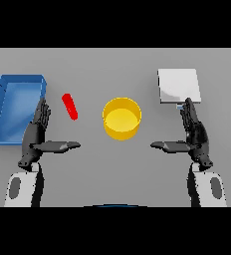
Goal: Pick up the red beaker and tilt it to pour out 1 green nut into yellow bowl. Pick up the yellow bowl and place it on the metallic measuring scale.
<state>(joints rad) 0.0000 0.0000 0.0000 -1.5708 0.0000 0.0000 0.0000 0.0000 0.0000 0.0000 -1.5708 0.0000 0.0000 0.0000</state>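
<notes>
Two open hands flank a yellow bowl [121, 118] on the grey counter [112, 164].
Bowl looks empty; red beaker [70, 106] stands upright between it and a blue bin [16, 108]; metallic scale [179, 85] beyond the right hand [193, 134], left hand [38, 133] near the bin.

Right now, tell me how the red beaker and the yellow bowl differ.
The red beaker is slim, elongated and upright; the yellow bowl is wide, round and upright with its opening up. The beaker is far narrower than the bowl. The beaker stands nearer the left hand, the bowl at centre. Both rest on the grey table, untouched.
</notes>
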